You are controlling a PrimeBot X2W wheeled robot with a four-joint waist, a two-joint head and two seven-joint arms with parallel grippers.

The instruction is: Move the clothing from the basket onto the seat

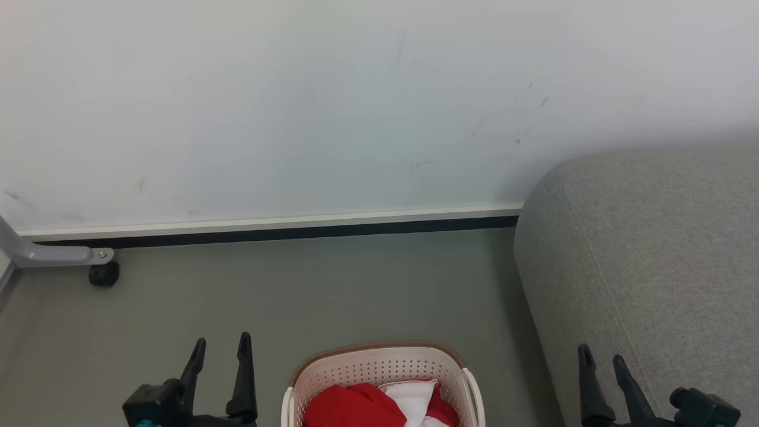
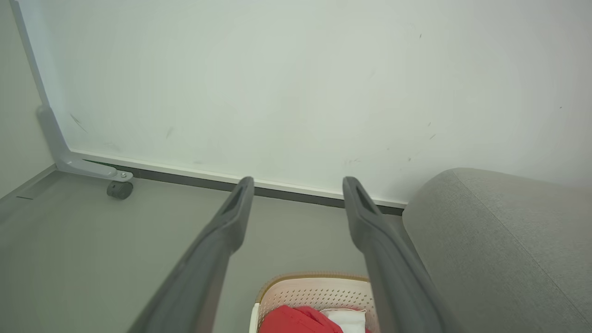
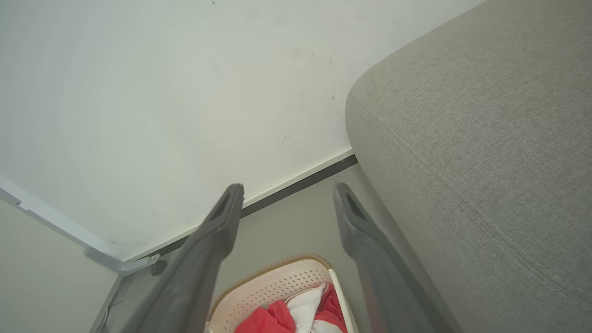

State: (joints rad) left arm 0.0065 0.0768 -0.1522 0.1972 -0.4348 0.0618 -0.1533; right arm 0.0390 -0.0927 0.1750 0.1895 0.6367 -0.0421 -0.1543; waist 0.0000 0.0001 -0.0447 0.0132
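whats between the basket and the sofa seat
A narrow strip of bare grey floor; the basket and the seat stand apart, as the head view shows.

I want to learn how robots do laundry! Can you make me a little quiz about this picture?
1. True or false: the red and white clothing already lies on the grey seat.
2. Where does the basket stand? A: on the floor beside the seat. B: on top of the seat. C: on a shelf.
3. Fill the gap: the left fingers and the right fingers are both ____ and hold nothing.
Key: 1 false; 2 A; 3 open.
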